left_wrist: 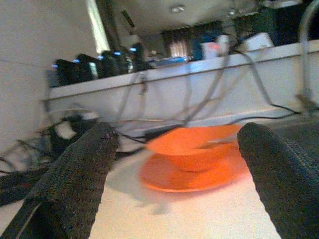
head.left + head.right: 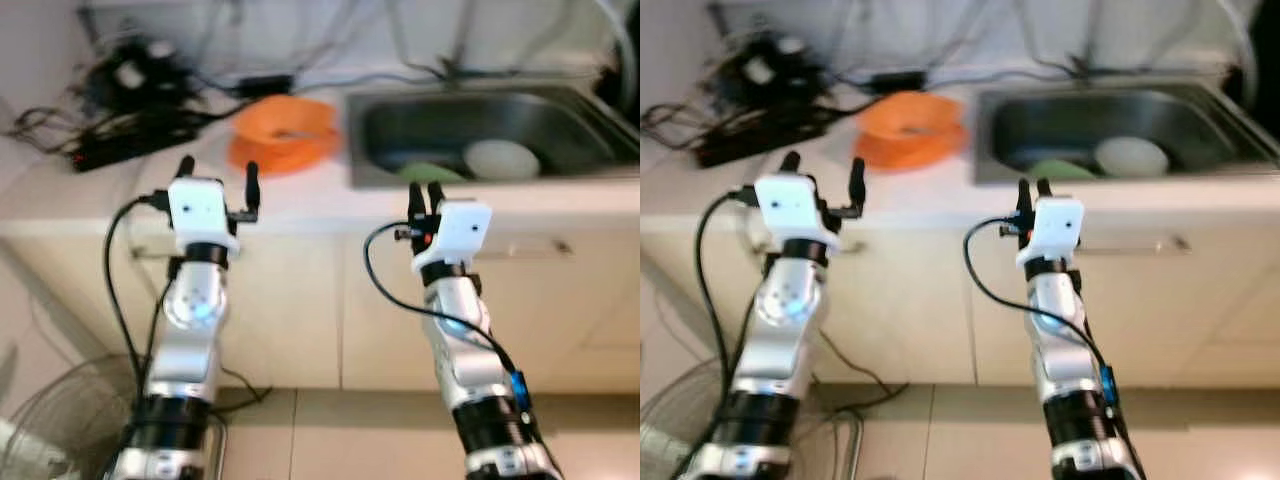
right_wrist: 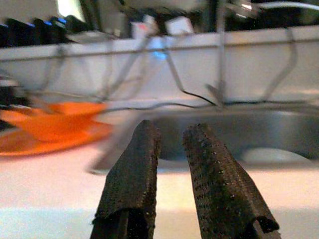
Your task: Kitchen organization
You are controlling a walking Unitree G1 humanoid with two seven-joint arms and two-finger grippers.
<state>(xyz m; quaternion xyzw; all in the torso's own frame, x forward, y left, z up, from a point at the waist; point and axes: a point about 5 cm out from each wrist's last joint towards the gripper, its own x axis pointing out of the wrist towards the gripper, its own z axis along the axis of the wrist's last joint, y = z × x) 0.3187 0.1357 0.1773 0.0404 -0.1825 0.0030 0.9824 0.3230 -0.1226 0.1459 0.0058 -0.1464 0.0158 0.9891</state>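
While both silver arms reach up toward the counter's front edge, the upper left of the head view holds a tangle of black cables and a power strip (image 2: 120, 145) on the pale countertop (image 2: 300, 195). Lower left, part of a fan's wire guard (image 2: 55, 420) stands on the floor. Left of centre, the left gripper (image 2: 217, 180) is raised at the counter edge with its two black fingers spread well apart and nothing between them. Just beyond it, near the upper middle, an orange bowl (image 2: 285, 122) sits on an orange plate (image 2: 272, 156); the left wrist view frames the pair between the parted fingers (image 1: 79, 174). Right of the plate, the steel sink (image 2: 375, 150) sinks into the counter, with a green dish (image 2: 432, 172) and a whitish bowl (image 2: 502, 158) lying inside it, side by side. Right of centre, the right gripper (image 2: 427, 200) stands below the sink's front rim, its fingers (image 3: 132, 169) drawn close together with a narrow gap, gripping nothing. Pale cabinet doors (image 2: 560, 300) fill the lower right.
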